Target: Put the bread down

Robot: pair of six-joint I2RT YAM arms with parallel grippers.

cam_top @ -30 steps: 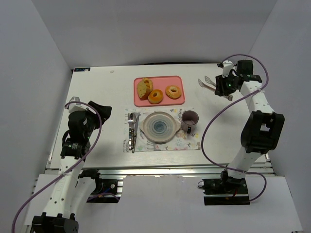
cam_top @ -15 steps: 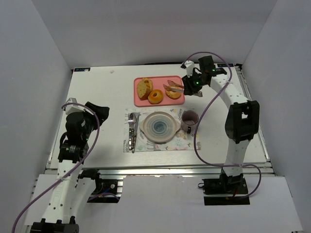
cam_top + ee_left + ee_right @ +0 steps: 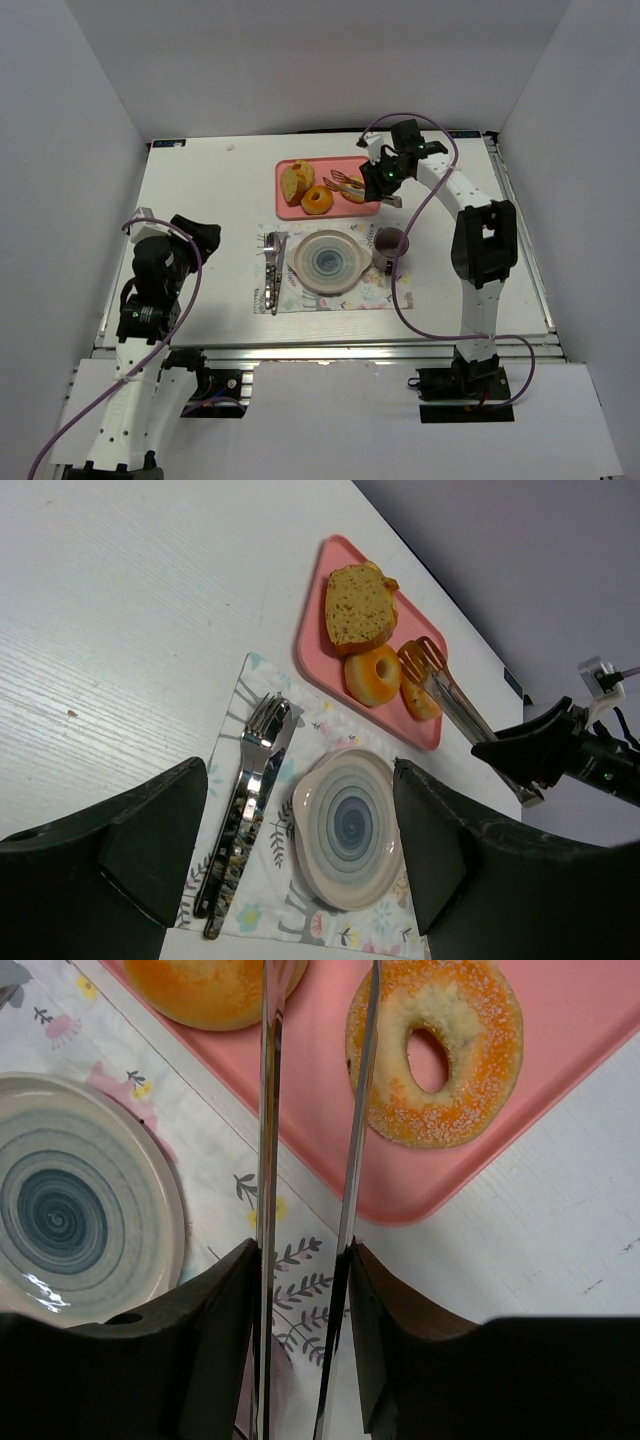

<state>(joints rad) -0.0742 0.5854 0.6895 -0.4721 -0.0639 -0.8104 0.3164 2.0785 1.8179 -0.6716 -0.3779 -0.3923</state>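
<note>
The bread (image 3: pixel 317 199) is a deep orange ring on the pink tray (image 3: pixel 330 212). It also shows in the left wrist view (image 3: pixel 372 675) and at the top edge of the right wrist view (image 3: pixel 215 985). My right gripper (image 3: pixel 380 183) (image 3: pixel 302 1250) is shut on metal tongs (image 3: pixel 265 1110). The open tong tips hover over the tray between the bread and a paler ring (image 3: pixel 435 1045), touching neither that I can see. My left gripper (image 3: pixel 195 235) (image 3: pixel 300 810) is open and empty at the table's left, well away from the tray.
A loaf chunk (image 3: pixel 293 182) lies at the tray's left end. In front of the tray, a floral placemat (image 3: pixel 345 295) carries a blue-ringed plate (image 3: pixel 325 261), a fork and knife (image 3: pixel 272 265) to its left, and a mauve cup (image 3: pixel 390 243) to its right.
My right arm has swung left from the table's far right, carrying the tongs over the tray. My left arm has drawn slightly toward the near edge.
</note>
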